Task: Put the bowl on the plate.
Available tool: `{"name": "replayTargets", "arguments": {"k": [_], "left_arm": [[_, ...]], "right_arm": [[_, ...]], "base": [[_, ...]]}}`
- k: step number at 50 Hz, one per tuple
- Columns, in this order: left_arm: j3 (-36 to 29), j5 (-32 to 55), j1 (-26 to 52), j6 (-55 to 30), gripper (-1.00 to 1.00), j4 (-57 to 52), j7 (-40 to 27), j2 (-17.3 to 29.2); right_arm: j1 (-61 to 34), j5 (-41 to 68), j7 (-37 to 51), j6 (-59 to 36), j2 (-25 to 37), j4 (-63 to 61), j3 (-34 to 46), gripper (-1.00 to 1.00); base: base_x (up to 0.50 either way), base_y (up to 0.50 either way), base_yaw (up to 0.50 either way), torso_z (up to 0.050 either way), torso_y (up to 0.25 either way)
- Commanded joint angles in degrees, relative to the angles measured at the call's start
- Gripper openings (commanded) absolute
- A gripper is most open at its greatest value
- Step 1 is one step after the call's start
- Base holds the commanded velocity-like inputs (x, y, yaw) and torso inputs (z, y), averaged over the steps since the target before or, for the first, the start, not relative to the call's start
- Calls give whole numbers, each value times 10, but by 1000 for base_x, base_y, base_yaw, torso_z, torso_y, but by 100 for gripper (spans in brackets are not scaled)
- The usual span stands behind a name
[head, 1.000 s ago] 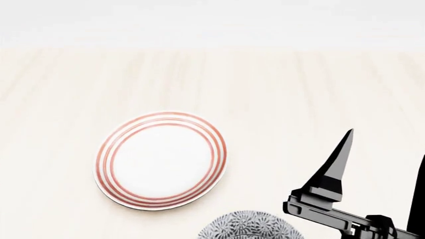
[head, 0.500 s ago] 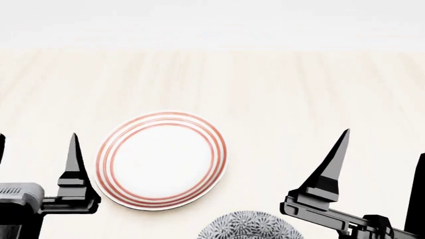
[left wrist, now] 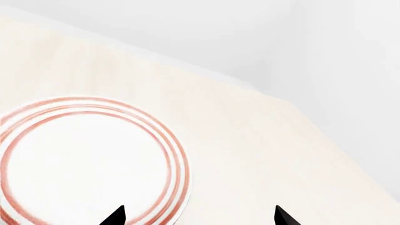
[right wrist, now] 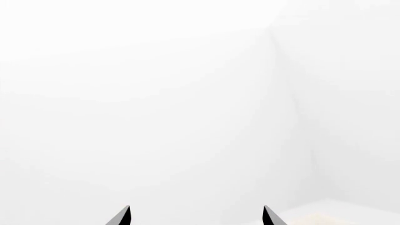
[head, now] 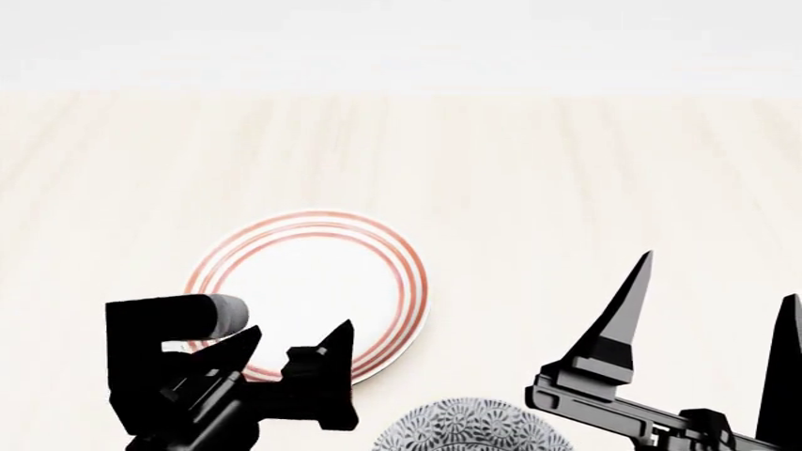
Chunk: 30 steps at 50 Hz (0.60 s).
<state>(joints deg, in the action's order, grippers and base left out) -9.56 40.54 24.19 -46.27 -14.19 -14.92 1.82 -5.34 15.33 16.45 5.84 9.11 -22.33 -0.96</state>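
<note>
The white plate (head: pixel 314 272) with red rings lies flat on the pale wooden table, left of centre in the head view. The grey floral bowl (head: pixel 470 427) stands just nearer than it, cut off by the frame's lower edge. My left gripper (head: pixel 295 346) hovers open over the plate's near edge. In the left wrist view the plate (left wrist: pixel 87 159) fills one side, and the left gripper (left wrist: pixel 198 214) holds nothing, one fingertip above the plate's rim. My right gripper (head: pixel 717 280) stands open and empty to the right of the bowl. The right wrist view shows the right gripper (right wrist: pixel 196 214) against a blank white wall.
The light wooden table (head: pixel 564 160) stretches far back to a white wall. In the left wrist view the table's far edge (left wrist: pixel 206 72) runs diagonally with wall behind it. A sliver of table corner (right wrist: pixel 325 218) appears in the right wrist view.
My left arm has swung in from the left edge and turned, so its gripper now covers the plate's near-left rim. The right gripper has barely shifted. Plate and bowl have not moved.
</note>
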Motion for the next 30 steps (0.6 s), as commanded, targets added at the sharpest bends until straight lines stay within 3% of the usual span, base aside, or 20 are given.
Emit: {"name": "replayTargets", "arguments": {"k": [1, 30], "left_arm": [[2, 94, 23, -27, 100, 27, -46, -6], [-89, 94, 6, -21, 100, 35, -70, 23]], "right_arm": [[2, -2, -2, 2, 0, 6, 0, 100], [3, 4, 9, 10, 10, 19, 11, 100]], "base": [[0, 0, 0, 0, 0], [0, 0, 0, 0, 0]]}}
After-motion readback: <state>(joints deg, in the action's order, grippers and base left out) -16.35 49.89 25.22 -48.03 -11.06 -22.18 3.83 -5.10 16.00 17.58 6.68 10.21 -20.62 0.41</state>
